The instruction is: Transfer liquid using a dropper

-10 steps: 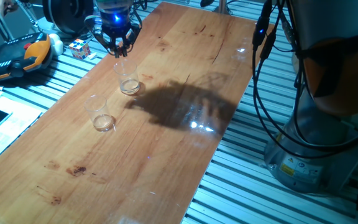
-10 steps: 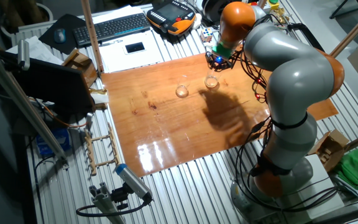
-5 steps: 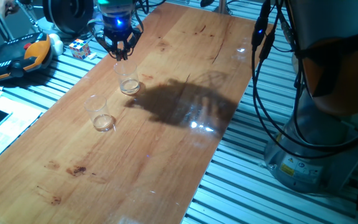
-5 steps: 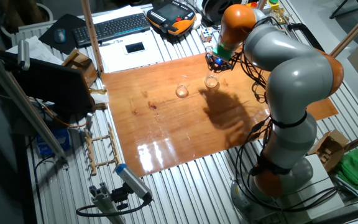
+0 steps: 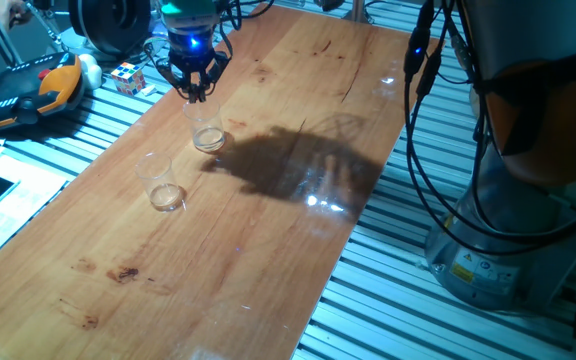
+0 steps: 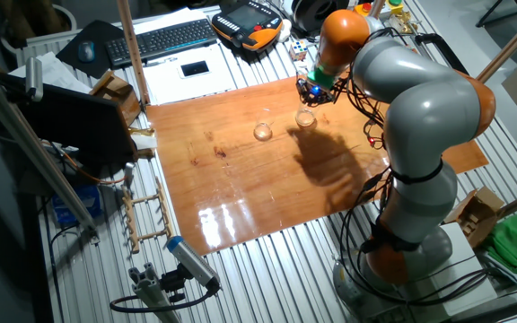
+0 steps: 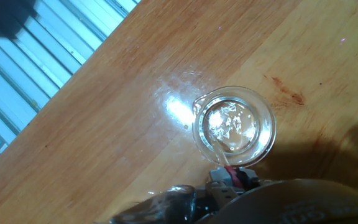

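Observation:
Two clear glass tumblers stand on the wooden table, the farther one (image 5: 206, 128) (image 6: 305, 117) and a nearer one (image 5: 161, 182) (image 6: 263, 131). My gripper (image 5: 196, 88) (image 6: 314, 92) hangs just above the farther tumbler (image 7: 234, 127), shut on the dropper. The dropper's red-pink bulb (image 7: 236, 177) sits between the fingers. Its clear tube (image 7: 219, 152) points down inside the tumbler's rim. A thin, shimmering layer of liquid (image 7: 232, 123) lies at this tumbler's bottom. The nearer tumbler also shows a faint layer at its base.
The wooden table (image 5: 268, 230) is long, with slatted metal decking around it. A Rubik's cube (image 5: 128, 76) and an orange-black pendant (image 5: 28, 90) lie beyond the left edge. Cables and the arm's base (image 5: 508, 200) stand on the right.
My gripper with the dropper has sunk slightly toward the farther tumbler. Both tumblers stay where they were.

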{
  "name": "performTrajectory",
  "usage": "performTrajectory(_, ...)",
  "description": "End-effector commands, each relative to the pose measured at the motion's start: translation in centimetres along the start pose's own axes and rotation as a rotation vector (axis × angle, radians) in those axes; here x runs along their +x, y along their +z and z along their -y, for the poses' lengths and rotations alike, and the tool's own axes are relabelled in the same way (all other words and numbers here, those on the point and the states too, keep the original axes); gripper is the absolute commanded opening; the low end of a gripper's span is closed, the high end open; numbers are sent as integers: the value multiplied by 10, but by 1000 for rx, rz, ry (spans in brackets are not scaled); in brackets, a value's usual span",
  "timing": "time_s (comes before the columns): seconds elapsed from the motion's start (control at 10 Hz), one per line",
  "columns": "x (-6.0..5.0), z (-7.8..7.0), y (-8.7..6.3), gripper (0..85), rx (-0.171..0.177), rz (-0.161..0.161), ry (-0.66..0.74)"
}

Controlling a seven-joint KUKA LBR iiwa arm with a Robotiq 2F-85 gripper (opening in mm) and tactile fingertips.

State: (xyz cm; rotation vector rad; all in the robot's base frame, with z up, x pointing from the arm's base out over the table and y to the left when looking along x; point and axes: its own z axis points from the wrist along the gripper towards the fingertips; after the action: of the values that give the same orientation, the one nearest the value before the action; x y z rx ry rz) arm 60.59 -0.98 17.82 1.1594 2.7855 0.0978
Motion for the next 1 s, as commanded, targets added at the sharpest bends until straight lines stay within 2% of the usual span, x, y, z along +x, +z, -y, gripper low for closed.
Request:
performTrajectory(0.0,0,0,0,150,1,-1,0)
performTrajectory(0.9,-1,4,23,113,-12,-8,3)
